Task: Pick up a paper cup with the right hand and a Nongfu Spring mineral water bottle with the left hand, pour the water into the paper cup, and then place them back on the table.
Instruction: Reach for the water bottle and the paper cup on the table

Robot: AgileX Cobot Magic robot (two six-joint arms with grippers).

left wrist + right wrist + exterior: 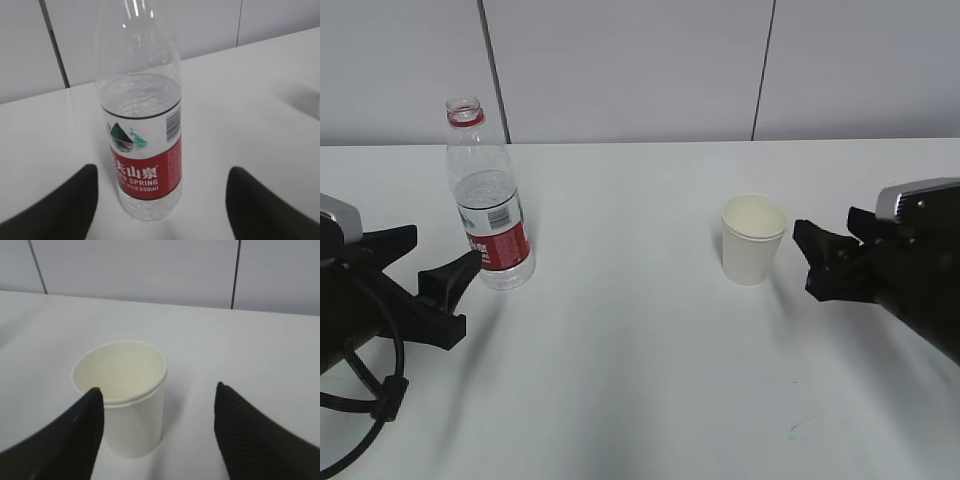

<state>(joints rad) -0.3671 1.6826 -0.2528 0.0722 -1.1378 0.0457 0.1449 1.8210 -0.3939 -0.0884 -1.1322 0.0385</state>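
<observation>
Now, my left tool (pixel 438 270) spread wide, bottle (pixel 488 195) upright on the tabletop (pixel 640 350) just ahead between its fingers (pixel 55 210), no contact seen | my right tool (pixel 812 260) spread too, paper cup (pixel 753 240) upright just beyond its tips, nearer one finger (pixel 65 440).

In your left wrist view the Nongfu Spring mineral water bottle (pixel 142 125) runs off the top edge, so you lose its neck and mouth; both fingers of the left end effector (pixel 159 200) are cut by the bottom edge. The small print on its label is too fine to read. In your right wrist view the left-hand finger (pixel 65 440) covers the lower left wall of the paper cup (pixel 125 395). In the exterior view the right end effector (pixel 810 262) leaves the frame at the right edge.
</observation>
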